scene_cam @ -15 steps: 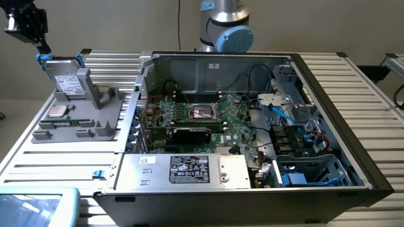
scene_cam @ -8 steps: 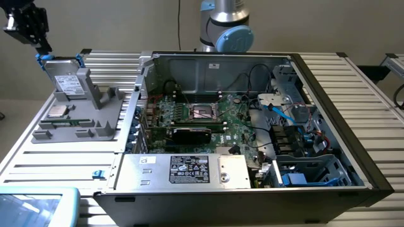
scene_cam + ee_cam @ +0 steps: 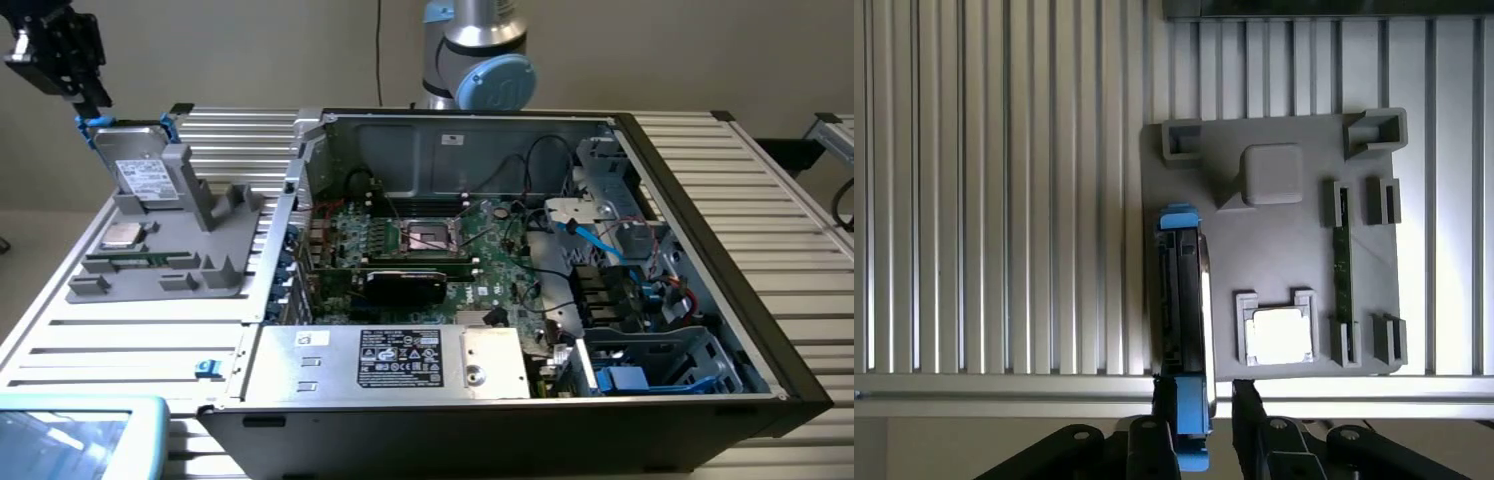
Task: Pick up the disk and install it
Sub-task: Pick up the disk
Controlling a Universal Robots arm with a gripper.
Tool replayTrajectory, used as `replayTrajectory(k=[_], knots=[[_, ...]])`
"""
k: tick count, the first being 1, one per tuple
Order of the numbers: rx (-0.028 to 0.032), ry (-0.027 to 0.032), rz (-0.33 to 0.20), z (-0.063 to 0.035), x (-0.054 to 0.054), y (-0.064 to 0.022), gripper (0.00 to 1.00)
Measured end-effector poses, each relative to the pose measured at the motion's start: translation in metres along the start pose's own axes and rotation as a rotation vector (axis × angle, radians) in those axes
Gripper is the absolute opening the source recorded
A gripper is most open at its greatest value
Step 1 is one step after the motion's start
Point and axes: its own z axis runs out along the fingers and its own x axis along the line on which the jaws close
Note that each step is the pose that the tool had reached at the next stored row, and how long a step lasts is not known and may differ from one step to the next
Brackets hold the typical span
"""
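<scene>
Pick-up stage: the pincer [image 3: 1206,392] hangs spread astride the disk [image 3: 1184,290] — on edge in the grey holder [image 3: 1284,260], just beneath it. Grasping calls for closing squarely on its blue frame [image 3: 1179,218].

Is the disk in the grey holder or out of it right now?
In, upright on its edge: the disk stands in the grey holder on the table, outside the computer case.
</scene>
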Motion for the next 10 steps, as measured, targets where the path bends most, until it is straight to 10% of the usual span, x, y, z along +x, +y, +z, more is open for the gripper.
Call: replayTrajectory(k=[10], knots=[[-0.0002, 0.0000, 0.000, 0.0036, 0.0058, -0.0008, 0.44]])
